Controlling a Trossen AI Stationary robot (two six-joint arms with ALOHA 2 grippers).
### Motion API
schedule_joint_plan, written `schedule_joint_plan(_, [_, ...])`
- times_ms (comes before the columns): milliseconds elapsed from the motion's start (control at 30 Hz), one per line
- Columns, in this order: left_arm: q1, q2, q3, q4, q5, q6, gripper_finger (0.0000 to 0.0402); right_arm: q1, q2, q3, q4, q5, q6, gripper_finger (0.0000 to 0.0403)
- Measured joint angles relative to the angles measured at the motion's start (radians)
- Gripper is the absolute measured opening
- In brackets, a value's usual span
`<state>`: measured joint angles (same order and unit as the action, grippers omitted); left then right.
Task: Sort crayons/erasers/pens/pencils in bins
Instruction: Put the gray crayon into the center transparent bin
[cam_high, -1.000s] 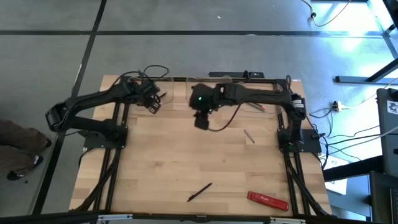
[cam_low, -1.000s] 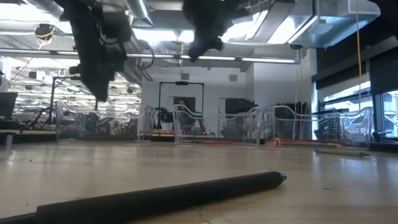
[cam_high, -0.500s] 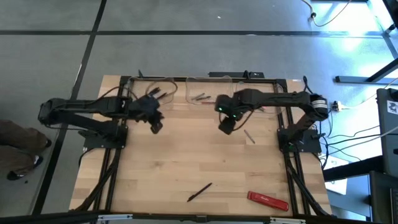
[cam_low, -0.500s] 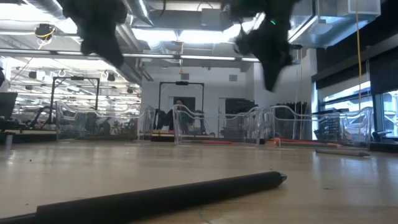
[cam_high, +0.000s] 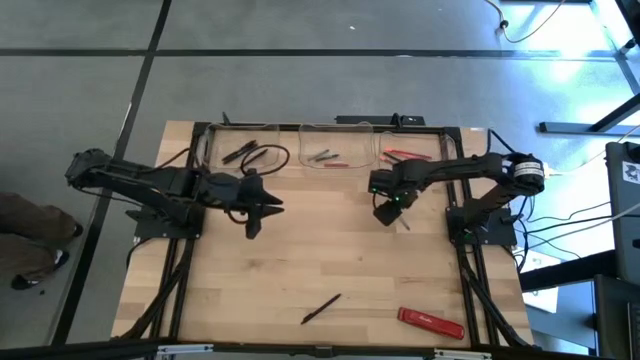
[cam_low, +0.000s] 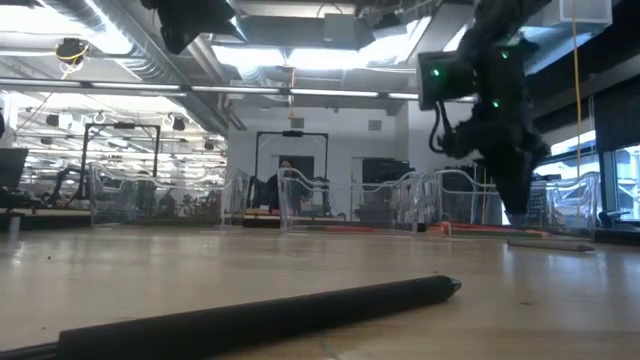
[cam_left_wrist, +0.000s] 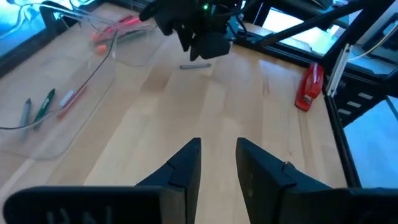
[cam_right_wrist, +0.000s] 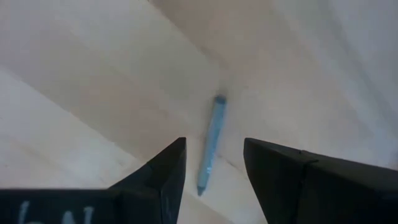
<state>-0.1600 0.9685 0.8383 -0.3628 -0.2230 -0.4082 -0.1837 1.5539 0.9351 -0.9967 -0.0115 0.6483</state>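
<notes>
The right gripper (cam_right_wrist: 211, 171) is hovering partly open over a thin grey-blue pencil (cam_right_wrist: 210, 144) on the bench (cam_high: 330, 250) — its length running between the fingers — while the left gripper (cam_left_wrist: 217, 162), nearly closed, is waiting farther off.

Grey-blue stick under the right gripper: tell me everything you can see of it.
The grey-blue stick is thin and straight, pencil-like, with a slightly darker cap at one end. It lies flat on the bare wooden table, alone, touching nothing else. The right gripper hangs directly above it, fingers open to either side of it, not touching. From above it lies just in front of the right-hand bin.
</notes>
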Motion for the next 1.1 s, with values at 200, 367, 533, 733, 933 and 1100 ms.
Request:
schedule_joint_plan(200, [-0.001, 0.000, 0.000, 0.002, 0.000, -0.001, 0.0092, -0.003, 0.000, -0.085, 0.123, -0.043, -0.024, 0.0163])
schedule_joint_plan(367, [-0.001, 0.000, 0.000, 0.021, 0.000, -0.002, 0.0092, -0.003, 0.000, -0.111, 0.143, -0.043, -0.025, 0.0163])
schedule_joint_plan(533, [0.000, 0.000, 0.000, 0.021, 0.000, -0.003, 0.0092, -0.004, 0.000, -0.144, 0.188, -0.036, -0.027, 0.0163])
schedule_joint_plan(733, [0.000, 0.000, 0.000, 0.020, 0.000, -0.003, 0.0092, -0.005, -0.005, -0.206, 0.262, -0.031, -0.025, 0.0163])
schedule_joint_plan(933, [0.000, 0.000, 0.000, 0.021, 0.000, -0.003, 0.0092, -0.004, -0.003, -0.201, 0.259, -0.032, -0.079, 0.0163])
schedule_joint_plan(1100, [0.000, 0.000, 0.000, 0.020, 0.000, -0.007, 0.0092, -0.005, -0.001, -0.194, 0.255, -0.033, -0.079, 0.0153])
